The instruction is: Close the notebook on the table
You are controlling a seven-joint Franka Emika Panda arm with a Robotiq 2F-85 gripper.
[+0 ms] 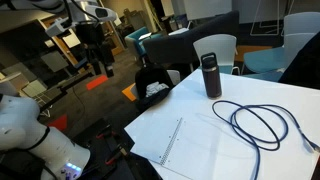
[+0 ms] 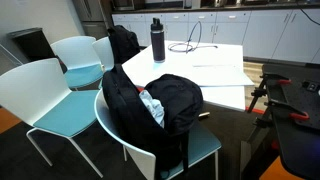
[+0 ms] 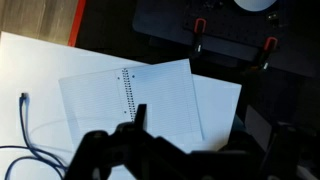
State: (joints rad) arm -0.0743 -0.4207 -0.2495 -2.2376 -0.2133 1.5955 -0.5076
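The notebook lies open and flat on the white table, white lined pages up, wire spine down its middle. Its purple cover is hidden. It also shows near the table's front corner in an exterior view and as a thin flat sheet in an exterior view. My gripper hangs high above the notebook's right page, its two dark fingers wide apart and empty. It shows up in the air beyond the table in an exterior view.
A dark bottle stands at the table's far side, with a looped dark cable beside it. A black backpack sits on a teal chair by the table. Red-tipped clamps are fixed to the dark robot stand beyond the table's edge.
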